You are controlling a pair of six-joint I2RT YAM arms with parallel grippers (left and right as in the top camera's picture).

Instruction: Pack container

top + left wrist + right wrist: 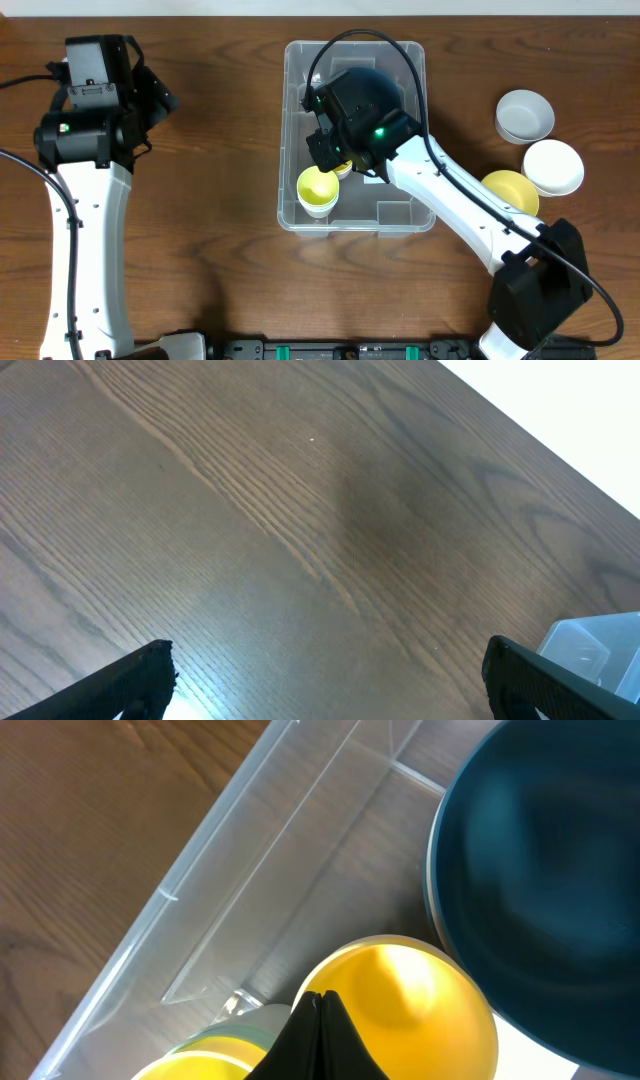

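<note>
While container (292, 120) holds blue bowl (540, 880), lime bowl (317, 190), right pincer (320, 1005) is shut and empty above yellow bowl (410, 1010); left pincer (328, 658) wide.

you lose much of the container (295, 80) under the right arm (450, 192); the dark blue bowl (540, 870) is blurred and cut off.

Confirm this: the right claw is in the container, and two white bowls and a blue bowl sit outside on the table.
Wrong colour: the overhead view shows the third bowl outside the container is yellow, not blue. The rest stands.
</note>
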